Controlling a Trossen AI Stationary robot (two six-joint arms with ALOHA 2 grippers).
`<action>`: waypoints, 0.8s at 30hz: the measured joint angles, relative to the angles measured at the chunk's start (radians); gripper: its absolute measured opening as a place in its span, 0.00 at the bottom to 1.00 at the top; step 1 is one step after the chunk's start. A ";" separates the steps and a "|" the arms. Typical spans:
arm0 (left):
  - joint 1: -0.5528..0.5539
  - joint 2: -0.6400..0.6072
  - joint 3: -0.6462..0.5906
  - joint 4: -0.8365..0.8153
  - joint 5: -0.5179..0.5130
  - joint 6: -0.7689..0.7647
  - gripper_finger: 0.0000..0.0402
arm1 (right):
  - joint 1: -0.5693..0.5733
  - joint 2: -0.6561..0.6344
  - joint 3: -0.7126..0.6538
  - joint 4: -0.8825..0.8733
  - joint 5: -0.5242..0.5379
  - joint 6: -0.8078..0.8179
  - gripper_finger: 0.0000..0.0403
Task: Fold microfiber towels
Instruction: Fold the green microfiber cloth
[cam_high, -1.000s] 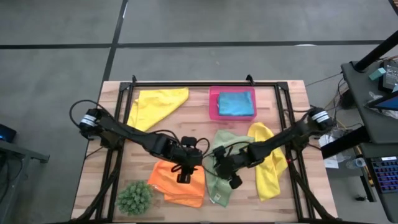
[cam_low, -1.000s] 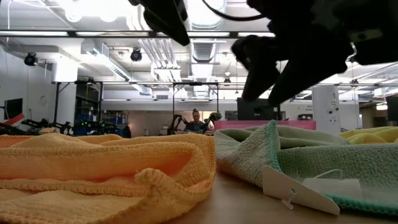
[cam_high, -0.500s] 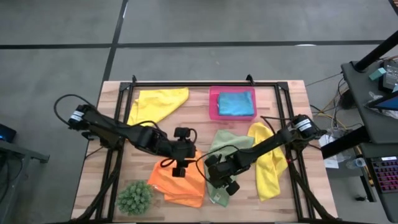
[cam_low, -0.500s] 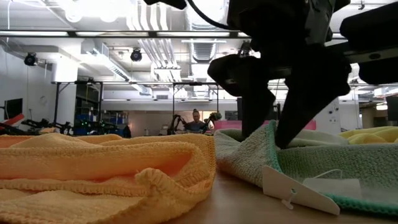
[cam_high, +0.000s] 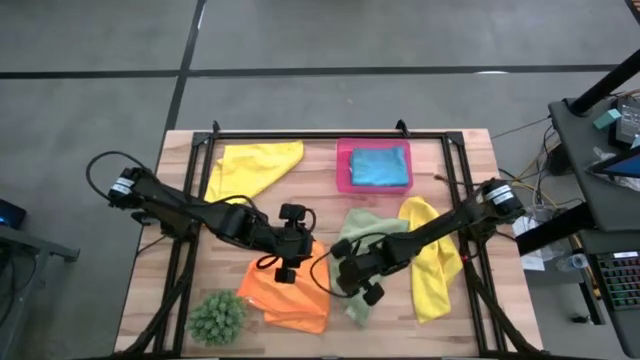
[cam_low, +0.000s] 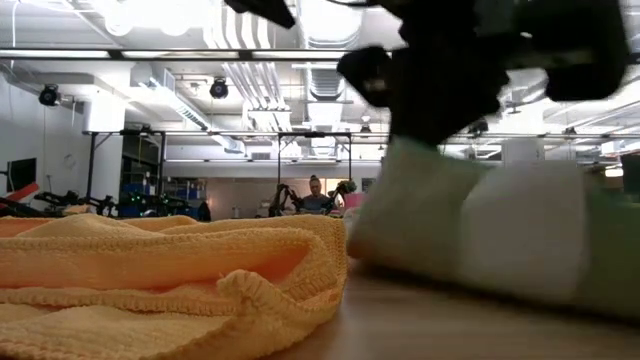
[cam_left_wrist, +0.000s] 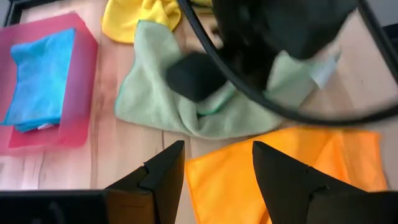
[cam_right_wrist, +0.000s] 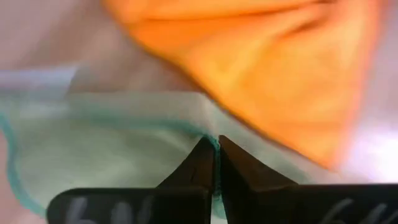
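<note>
right gripper (cam_right_wrist: 216, 163) is pinched shut on the hem of the green towel (cam_high: 362, 240), mid-table between the orange towel (cam_high: 290, 292) and a yellow towel (cam_high: 430, 262). left gripper (cam_left_wrist: 214, 171) hangs spread and empty over the orange one. the cloth looks light and floppy, likely to sag and drag, so corners are the best hold. orange edge sits just beside it and could snag. pink tray (cam_high: 343, 170) with the blue towel (cam_high: 379, 165) is well apart.

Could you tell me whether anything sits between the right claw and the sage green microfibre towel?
Nothing visible does: the right claw is already shut on the edge of the soft sage green microfibre towel, beside the orange microfibre towel.
</note>
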 joint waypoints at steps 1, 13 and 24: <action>0.000 -0.002 -0.010 -0.001 -0.001 -0.005 0.43 | -0.006 -0.019 -0.001 -0.009 0.034 0.003 0.02; -0.002 -0.129 -0.203 0.058 -0.061 -0.167 0.43 | -0.144 -0.162 -0.036 0.112 0.299 -0.016 0.02; -0.002 -0.191 -0.370 0.264 -0.226 -0.161 0.43 | -0.266 -0.244 -0.036 0.389 0.325 -0.083 0.02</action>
